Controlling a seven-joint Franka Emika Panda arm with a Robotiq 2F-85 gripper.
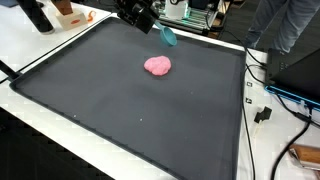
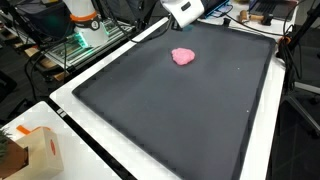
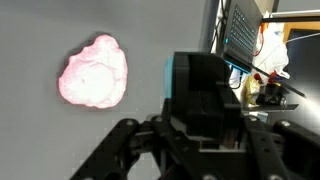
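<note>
The hand hangs above the far edge of a dark mat, its fingers closed on a small teal scoop that juts from the tips and sits clear of the surface. In the wrist view the hand fills the lower middle of the frame. The scoop looks mostly dark there, with a teal strip along its left side, and it is wedged between the two linkages, so the fingertips themselves are hidden behind it. A soft pink lump lies flat on the mat, apart from the hand and closer to the middle of the mat than the hand is. Seen from the wrist, the lump sits to the left of the held scoop with bare grey mat between them, touching neither the scoop nor the fingers. In an exterior view the same lump rests just below the white body of the arm. The mat covers most of a white tabletop, which shows as a pale border around it. Well away from the hand, on a separate table beside the mat's, stands a cardboard box. Beyond the hand, past the mat's far edge, the wrist view shows a monitor, and loose cables lie off the side of the mat.
</note>
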